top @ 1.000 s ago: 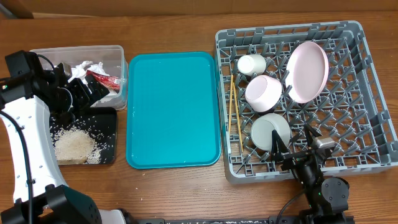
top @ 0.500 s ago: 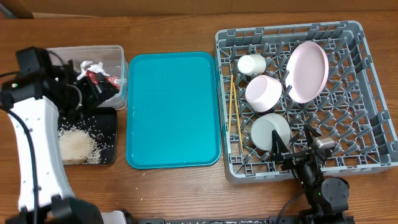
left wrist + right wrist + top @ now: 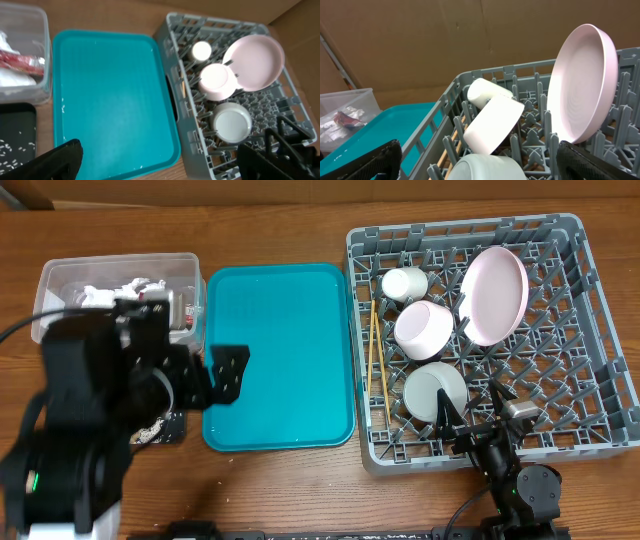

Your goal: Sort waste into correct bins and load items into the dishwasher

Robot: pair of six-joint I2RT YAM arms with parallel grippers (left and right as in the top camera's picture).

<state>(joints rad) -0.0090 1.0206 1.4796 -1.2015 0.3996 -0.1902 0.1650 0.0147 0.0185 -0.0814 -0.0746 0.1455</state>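
The left gripper (image 3: 160, 162), hovering over the central teal rectangular tray (image 3: 290, 330), and the right gripper (image 3: 480, 165) are both gaping, empty. The round pale pink plate (image 3: 493, 295) is standing in the square grey plastic dish rack (image 3: 450, 228) at right; probably only stray white rice specks (image 3: 62, 103) are needing clearing next.

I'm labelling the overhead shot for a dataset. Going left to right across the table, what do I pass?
clear tub → teal tray → chopsticks → pink bowl → pink plate
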